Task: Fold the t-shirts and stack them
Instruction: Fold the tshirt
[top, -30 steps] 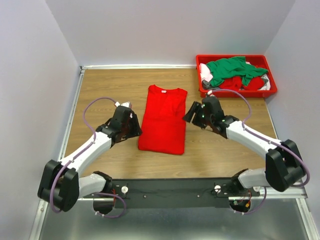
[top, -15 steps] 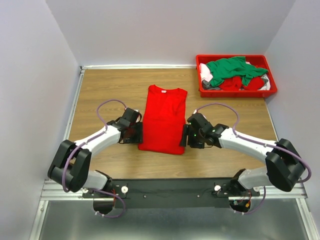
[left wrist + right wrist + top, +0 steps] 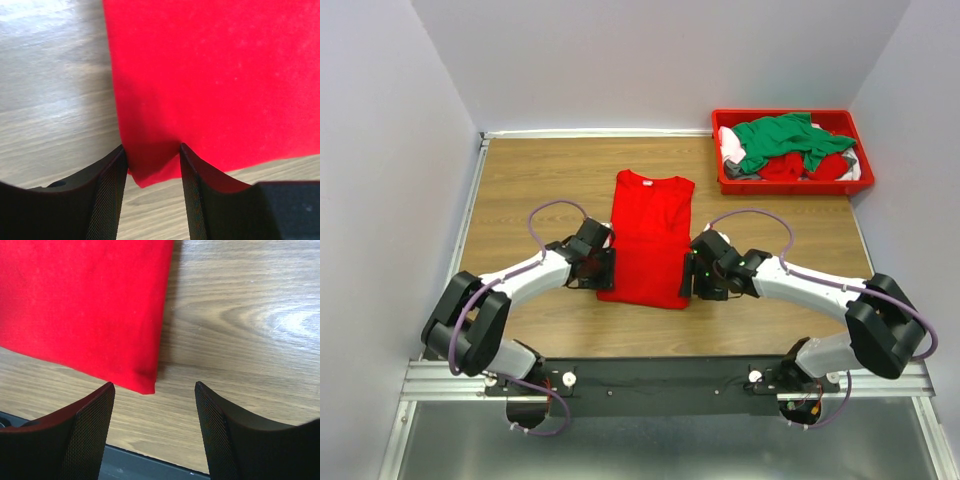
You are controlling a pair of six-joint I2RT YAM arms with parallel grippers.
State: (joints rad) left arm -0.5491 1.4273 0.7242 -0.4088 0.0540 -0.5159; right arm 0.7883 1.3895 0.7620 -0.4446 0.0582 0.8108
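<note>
A bright red t-shirt [image 3: 648, 235] lies folded into a long strip on the wooden table [image 3: 520, 180], collar at the far end. My left gripper [image 3: 604, 270] is low at its near left corner. In the left wrist view the shirt [image 3: 210, 75] has that corner lying between the jaws of the left gripper [image 3: 152, 146], which stand apart either side of the cloth. My right gripper [image 3: 691, 281] is at the near right corner. In the right wrist view the right gripper [image 3: 154, 385] is open, with the corner of the shirt [image 3: 85, 300] just beyond its tips.
A red plastic bin [image 3: 785, 189] stands at the back right, holding a green t-shirt [image 3: 785, 138] on top of red and white ones. The table's near edge meets a black rail [image 3: 660, 375] that carries the arm bases. Grey walls close in on three sides.
Both arms have come down from beside the shirt's middle to its two near corners. The left jaws have narrowed a little around the corner.
</note>
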